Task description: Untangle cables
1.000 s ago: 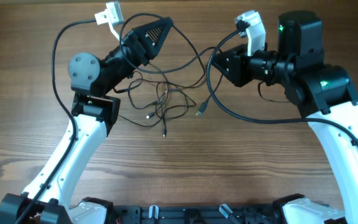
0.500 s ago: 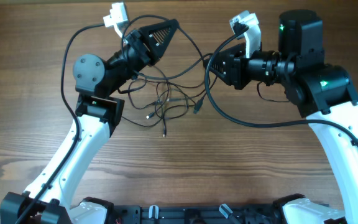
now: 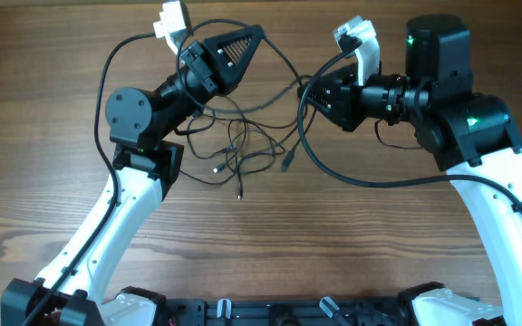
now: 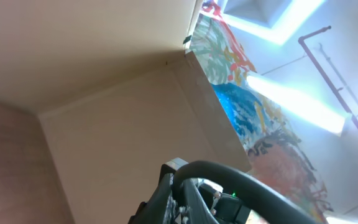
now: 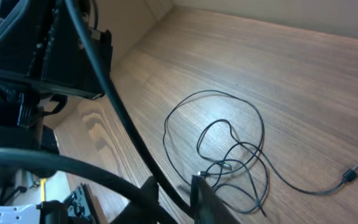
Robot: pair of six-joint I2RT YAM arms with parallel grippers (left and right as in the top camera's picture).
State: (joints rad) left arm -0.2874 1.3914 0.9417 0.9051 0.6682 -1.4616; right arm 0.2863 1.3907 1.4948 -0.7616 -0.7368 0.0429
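The cables [image 3: 243, 145] are thin black cords lying in a loose tangle on the wooden table between the arms. In the right wrist view they [image 5: 229, 155] form overlapping loops, with one plug end [image 5: 353, 171] trailing off to the right. My left gripper [image 3: 256, 34] is raised above the tangle's far side and points up and away. Its fingers [image 4: 166, 193] sit pressed together, and a black cord runs from between them. My right gripper [image 3: 304, 91] points left above the tangle's right edge. Its jaws [image 5: 176, 186] stand narrowly apart, crossed by a thick black arm cable [image 5: 123, 130].
The right arm's thick cable [image 3: 311, 154] loops down over the table beside the tangle. A loose plug [image 3: 287, 164] lies just left of it. The left wrist view shows mostly a wall and ceiling lights. White camera connectors [image 3: 170, 18] stick out above each wrist.
The left gripper has swung a little right and further up. The right gripper has edged left toward the tangle, and the loose plug has shifted slightly left.
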